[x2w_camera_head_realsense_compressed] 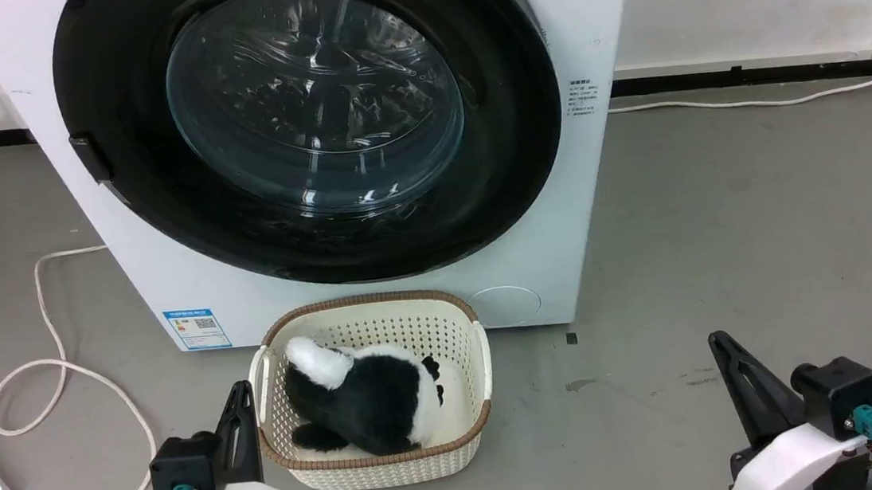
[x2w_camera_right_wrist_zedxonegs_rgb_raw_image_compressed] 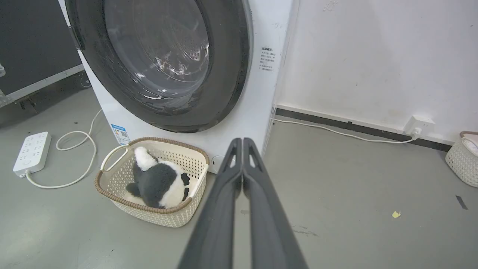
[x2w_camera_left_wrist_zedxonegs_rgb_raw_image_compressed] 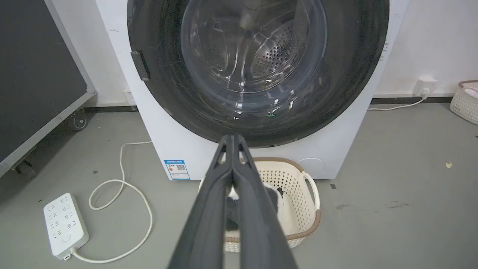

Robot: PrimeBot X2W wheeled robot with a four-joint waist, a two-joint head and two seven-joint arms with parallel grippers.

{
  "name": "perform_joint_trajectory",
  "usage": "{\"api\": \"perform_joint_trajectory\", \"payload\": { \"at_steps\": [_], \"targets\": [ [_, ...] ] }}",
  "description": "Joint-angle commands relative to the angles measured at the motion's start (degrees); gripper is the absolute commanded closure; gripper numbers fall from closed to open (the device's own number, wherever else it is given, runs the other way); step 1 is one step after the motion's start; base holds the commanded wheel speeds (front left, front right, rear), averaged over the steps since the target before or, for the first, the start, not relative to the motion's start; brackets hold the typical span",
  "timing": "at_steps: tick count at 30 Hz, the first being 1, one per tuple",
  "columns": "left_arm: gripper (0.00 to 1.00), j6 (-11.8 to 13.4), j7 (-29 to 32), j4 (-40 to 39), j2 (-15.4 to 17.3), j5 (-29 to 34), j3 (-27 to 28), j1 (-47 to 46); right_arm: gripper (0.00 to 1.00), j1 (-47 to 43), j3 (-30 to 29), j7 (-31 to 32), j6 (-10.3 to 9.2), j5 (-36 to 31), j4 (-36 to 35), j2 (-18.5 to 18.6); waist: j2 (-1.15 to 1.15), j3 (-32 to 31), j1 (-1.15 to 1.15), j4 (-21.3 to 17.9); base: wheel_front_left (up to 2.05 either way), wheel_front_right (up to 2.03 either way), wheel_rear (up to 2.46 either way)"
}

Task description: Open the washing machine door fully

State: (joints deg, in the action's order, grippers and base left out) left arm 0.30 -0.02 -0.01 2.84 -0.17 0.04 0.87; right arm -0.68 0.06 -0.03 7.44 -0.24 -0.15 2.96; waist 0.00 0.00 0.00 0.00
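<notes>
The white washing machine (x2w_camera_head_realsense_compressed: 377, 299) stands before me with its round glossy black door (x2w_camera_head_realsense_compressed: 126, 187) flat against the front, closed, a clear bulging window at its centre and a small black handle tab (x2w_camera_head_realsense_compressed: 90, 157) on its left rim. The same door (x2w_camera_left_wrist_zedxonegs_rgb_raw_image_compressed: 157, 86) fills the top of the left wrist view, and the door (x2w_camera_right_wrist_zedxonegs_rgb_raw_image_compressed: 224, 89) appears at an angle in the right wrist view. My left gripper (x2w_camera_head_realsense_compressed: 240, 392) is low at the bottom left beside the basket, shut and empty. My right gripper (x2w_camera_head_realsense_compressed: 719, 342) is low at the bottom right over the floor, shut and empty.
A cream basket (x2w_camera_head_realsense_compressed: 460, 331) holding a black-and-white plush toy (x2w_camera_head_realsense_compressed: 371, 399) sits on the floor against the washer's front. A white power strip (x2w_camera_left_wrist_zedxonegs_rgb_raw_image_compressed: 63, 224) and looped cable (x2w_camera_head_realsense_compressed: 56, 370) lie left. A dark wheeled panel (x2w_camera_left_wrist_zedxonegs_rgb_raw_image_compressed: 37, 74) stands far left. Another basket (x2w_camera_right_wrist_zedxonegs_rgb_raw_image_compressed: 463, 157) sits far right.
</notes>
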Motion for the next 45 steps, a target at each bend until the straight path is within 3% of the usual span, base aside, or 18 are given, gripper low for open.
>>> {"api": "perform_joint_trajectory", "payload": {
  "at_steps": [1,32,33,45],
  "targets": [
    [1.0,-0.3,0.02,0.01,0.04,0.17,-0.04,-0.87,1.0,0.68,-0.06,0.03,0.05,0.24,0.15,-0.08,0.0,0.0,0.0,0.0,0.0,0.0,0.0],
    [1.0,-0.3,0.02,0.01,0.04,0.17,-0.04,-0.87,1.0,0.68,-0.06,0.03,0.05,0.24,0.15,-0.08,0.0,0.0,0.0,0.0,0.0,0.0,0.0],
    [0.0,0.0,0.0,0.0,0.0,0.0,-0.03,0.0,0.0,0.0,-0.01,0.0,0.0,-0.01,0.01,0.0,0.0,0.0,0.0,0.0,0.0,0.0,0.0],
    [0.0,0.61,-1.0,-0.06,0.0,-0.16,-0.61,0.07,0.0,-0.03,0.02,-1.01,0.0,0.56,0.11,-0.01,0.0,0.26,0.0,0.09,0.0,0.0,0.0]
  ]
}}
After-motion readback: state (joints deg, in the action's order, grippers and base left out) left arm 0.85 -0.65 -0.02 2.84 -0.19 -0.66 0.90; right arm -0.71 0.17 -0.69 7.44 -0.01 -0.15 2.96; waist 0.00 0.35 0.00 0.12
